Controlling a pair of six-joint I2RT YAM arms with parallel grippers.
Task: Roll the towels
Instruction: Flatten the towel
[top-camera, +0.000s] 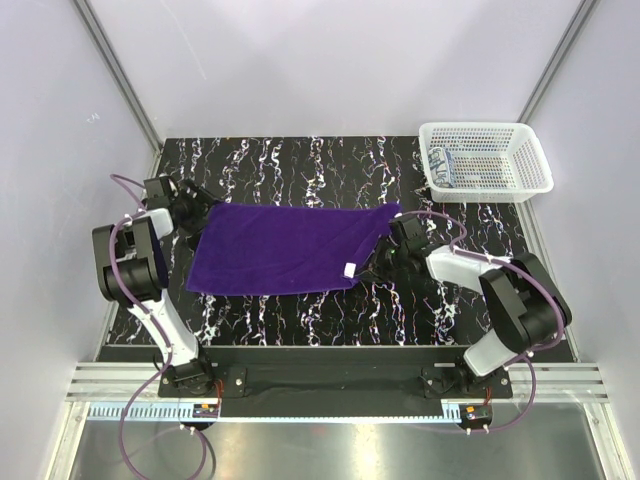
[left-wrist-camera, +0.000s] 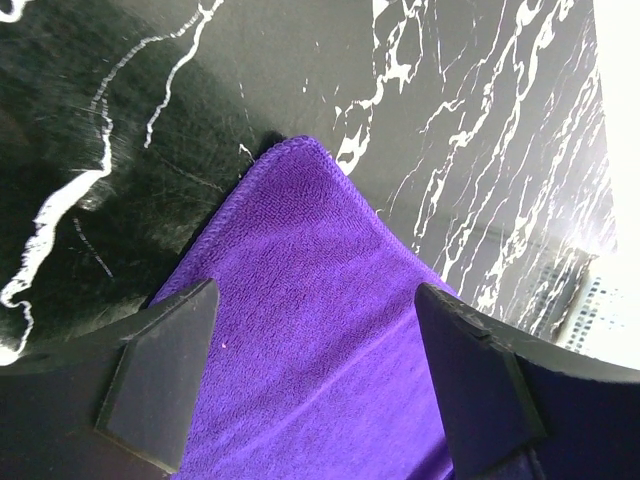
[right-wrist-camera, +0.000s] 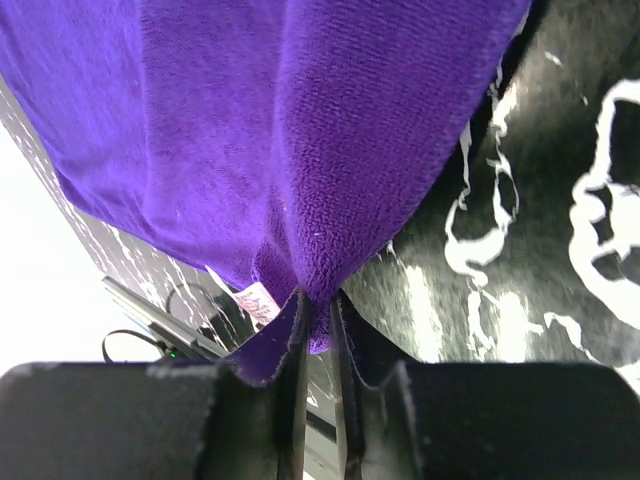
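Top external view gives us the deep purple cloth towel (top-camera: 285, 248) spread flat on the black marbled table (top-camera: 300, 310). It reaches from the left gripper (top-camera: 193, 212) at one short end to the right gripper (top-camera: 395, 243) at the other. Far beyond the right gripper, a white plastic mesh basket (top-camera: 487, 160) holds the white towel with blue-grey print (top-camera: 443, 166), well apart from both arms.

Left wrist view shows us jaws standing wide apart, with fingers (left-wrist-camera: 160, 385) on either side of the purple corner. That corner lies beneath and just ahead of the tips, and nothing is gripped.

Right wrist view shows us fingers (right-wrist-camera: 460, 420) pinched together on a fold of the towel's edge. The cloth fans away ahead of them, and a small white label (right-wrist-camera: 258, 300) sits just beside the pinch.

We judge the step to be securing both ends before rolling. To do it well, we would lower the left jaws until they bite the hem itself. We would then keep the cloth lightly taut between the two grips, so the roll starts straight.
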